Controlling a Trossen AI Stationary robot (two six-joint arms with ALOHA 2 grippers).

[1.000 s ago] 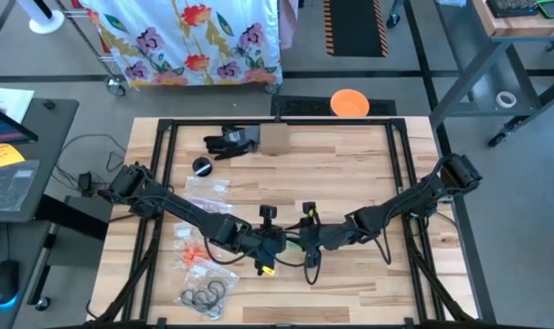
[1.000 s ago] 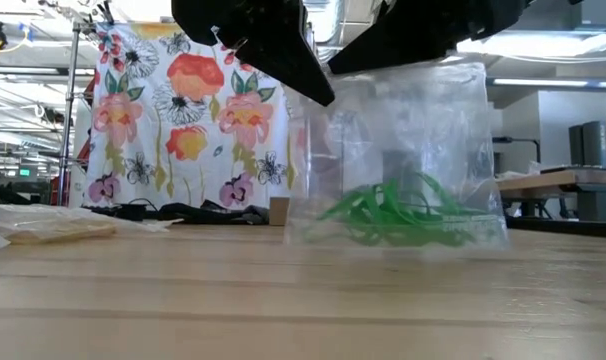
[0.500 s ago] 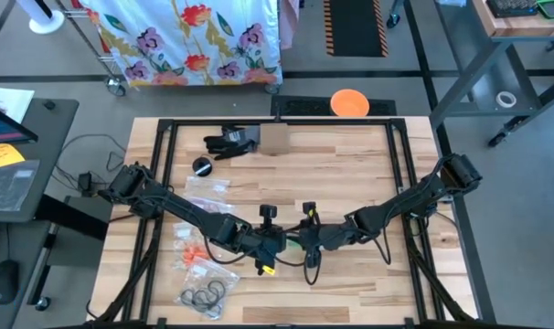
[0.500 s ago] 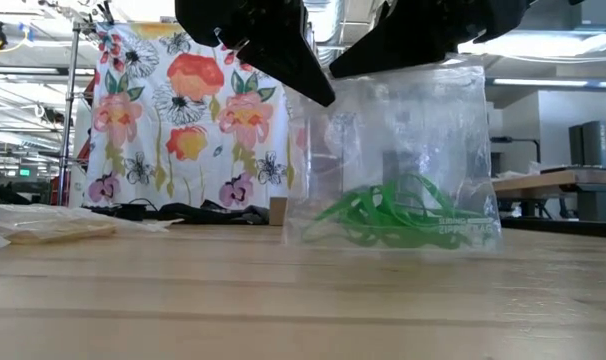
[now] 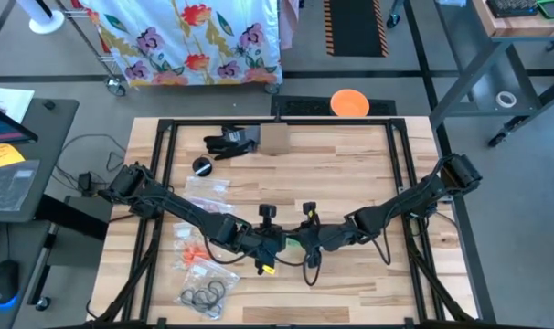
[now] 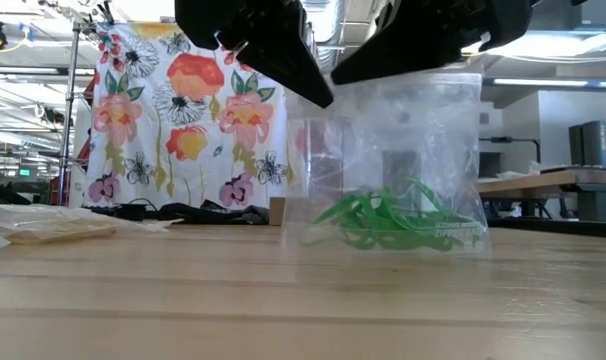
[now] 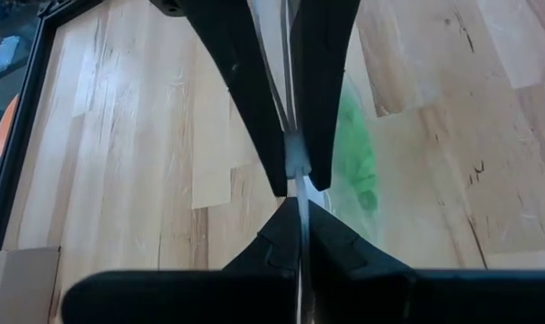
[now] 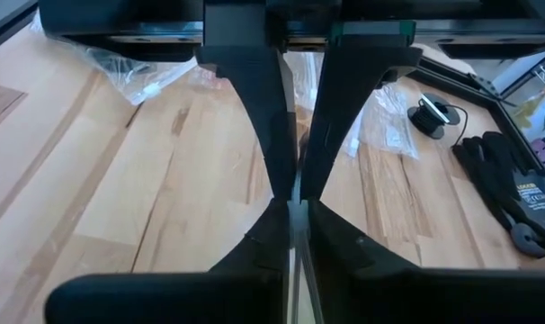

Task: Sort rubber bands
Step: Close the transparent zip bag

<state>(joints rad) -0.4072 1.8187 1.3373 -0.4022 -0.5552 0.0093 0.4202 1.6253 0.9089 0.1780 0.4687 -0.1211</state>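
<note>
Left pincer (image 7: 295,175) clenched on top edge of clear bag (image 6: 403,160); right pincer (image 8: 295,193) pinches same edge, bench (image 5: 350,174) centre. Green rubber bands (image 6: 393,220) sit bagged. Orange bands (image 5: 197,259) and dark bands (image 5: 204,295) lie in bags near left edge. Sorting looks nearly finished.

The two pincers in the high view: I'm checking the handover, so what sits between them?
A clear zip bag of green rubber bands, pinched by left pincer and right pincer; the low view shows it.
</note>
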